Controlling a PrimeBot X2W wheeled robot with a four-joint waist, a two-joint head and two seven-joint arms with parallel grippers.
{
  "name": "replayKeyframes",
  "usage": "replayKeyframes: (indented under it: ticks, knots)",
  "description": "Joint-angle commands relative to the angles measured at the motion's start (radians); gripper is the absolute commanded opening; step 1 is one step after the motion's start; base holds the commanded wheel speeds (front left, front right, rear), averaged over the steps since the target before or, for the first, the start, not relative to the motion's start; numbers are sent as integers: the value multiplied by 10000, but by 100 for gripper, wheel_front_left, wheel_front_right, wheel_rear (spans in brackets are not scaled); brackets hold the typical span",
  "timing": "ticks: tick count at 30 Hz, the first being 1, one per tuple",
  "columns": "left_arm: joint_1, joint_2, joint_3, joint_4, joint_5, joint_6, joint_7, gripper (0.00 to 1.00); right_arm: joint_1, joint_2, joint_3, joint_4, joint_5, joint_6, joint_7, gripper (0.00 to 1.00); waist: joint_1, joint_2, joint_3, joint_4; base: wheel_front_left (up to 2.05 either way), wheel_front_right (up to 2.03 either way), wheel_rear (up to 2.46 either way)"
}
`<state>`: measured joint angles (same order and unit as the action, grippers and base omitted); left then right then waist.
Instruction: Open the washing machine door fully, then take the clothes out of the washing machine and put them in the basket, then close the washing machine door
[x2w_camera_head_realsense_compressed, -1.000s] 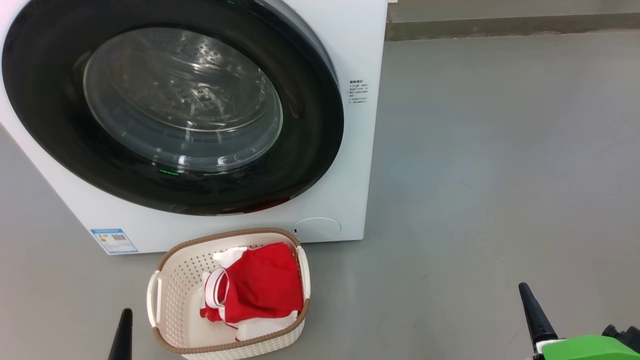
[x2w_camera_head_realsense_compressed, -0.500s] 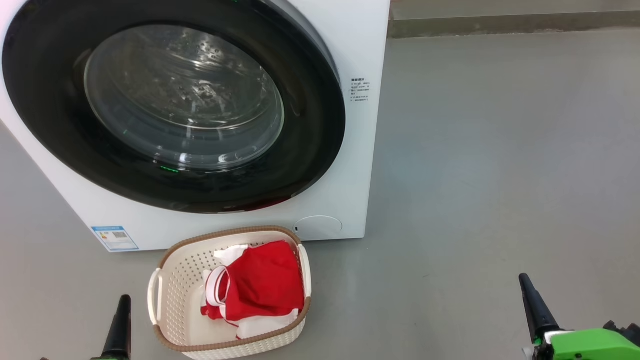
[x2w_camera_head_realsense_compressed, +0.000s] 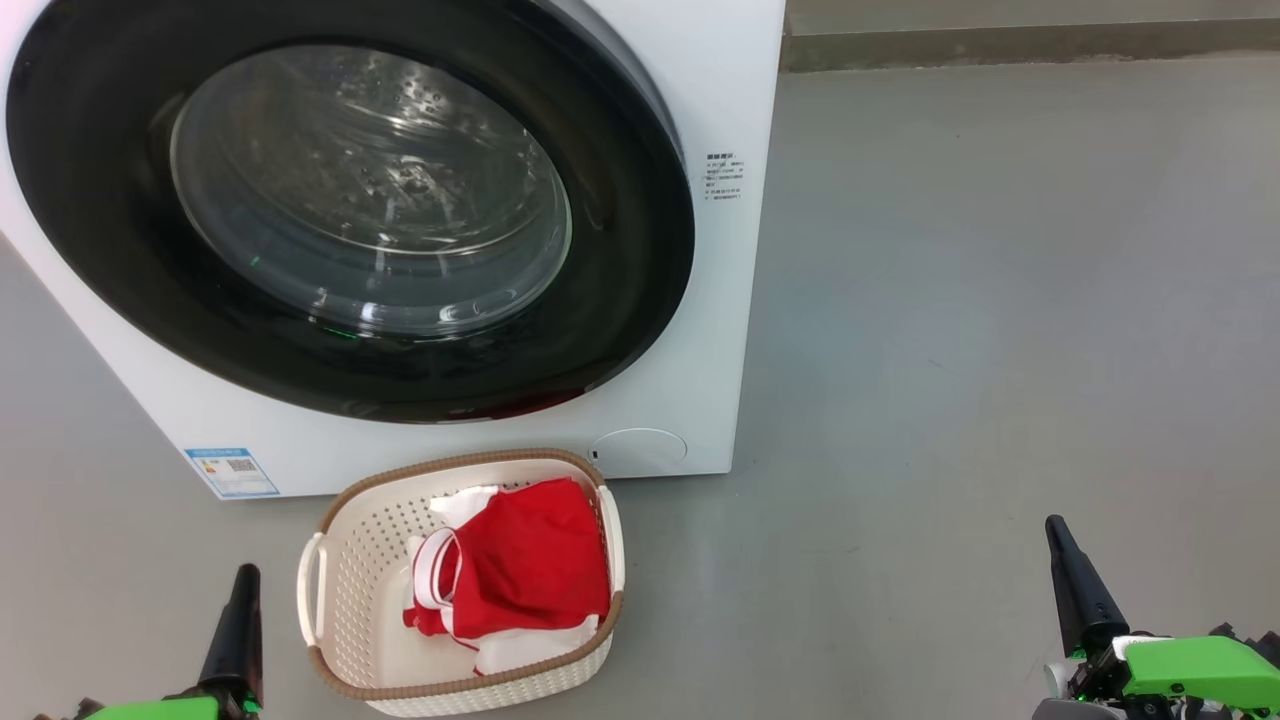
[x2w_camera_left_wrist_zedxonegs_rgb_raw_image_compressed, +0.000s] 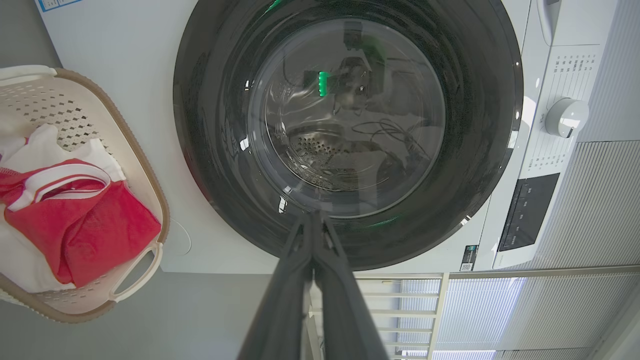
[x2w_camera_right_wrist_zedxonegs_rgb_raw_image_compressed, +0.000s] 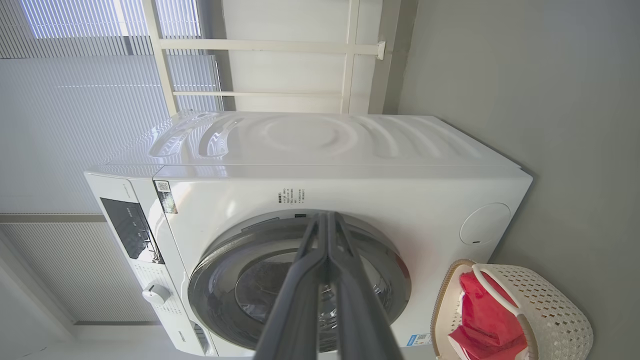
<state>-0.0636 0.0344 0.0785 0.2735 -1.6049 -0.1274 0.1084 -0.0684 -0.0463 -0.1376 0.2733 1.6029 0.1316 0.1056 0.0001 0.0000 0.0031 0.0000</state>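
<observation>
We judge the last step nearly finished. The washing machine (x2w_camera_head_realsense_compressed: 720, 300) stands on the grey floor (x2w_camera_head_realsense_compressed: 950, 350) with the washing machine door (x2w_camera_head_realsense_compressed: 620, 250) seemingly flush against its front, so we should check that the black rim sits even all round. The basket (x2w_camera_head_realsense_compressed: 350, 560), at the machine's front bottom edge, holds the red and white clothes (x2w_camera_head_realsense_compressed: 530, 580). Our left gripper (x2w_camera_head_realsense_compressed: 245, 585) and right gripper (x2w_camera_head_realsense_compressed: 1060, 545) are both pinched together, empty.

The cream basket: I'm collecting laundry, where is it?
The cream perforated plastic basket sits on the grey floor, lower left of centre in the head view, right before the white washing machine, holding red clothes.
</observation>
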Motion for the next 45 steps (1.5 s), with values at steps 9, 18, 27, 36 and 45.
replayKeyframes:
  ticks: [9, 18, 27, 36, 45]
  knots:
    - [-444, 158, 359, -287, -32, -33, 53, 0, -395, -39, 235, -286, 54, -9, 79, 0, -1, 0, 0, 0, 0, 0, 0]
    - [-444, 158, 358, -287, -33, -33, 52, 0, -395, -39, 235, -286, 55, -9, 79, 0, -1, 0, 0, 0, 0, 0, 0]
    - [-444, 158, 357, -287, -34, -33, 52, 0, -395, -39, 236, -286, 55, -9, 78, 0, -1, 0, 0, 0, 0, 0, 0]
    - [-444, 158, 357, -287, -34, -33, 51, 0, -395, -39, 236, -286, 56, -9, 78, 0, -1, 0, 0, 0, 0, 0, 0]
    - [-444, 158, 356, -287, -35, -33, 50, 0, -395, -39, 237, -286, 56, -9, 78, 0, -1, 0, 0, 0, 0, 0, 0]
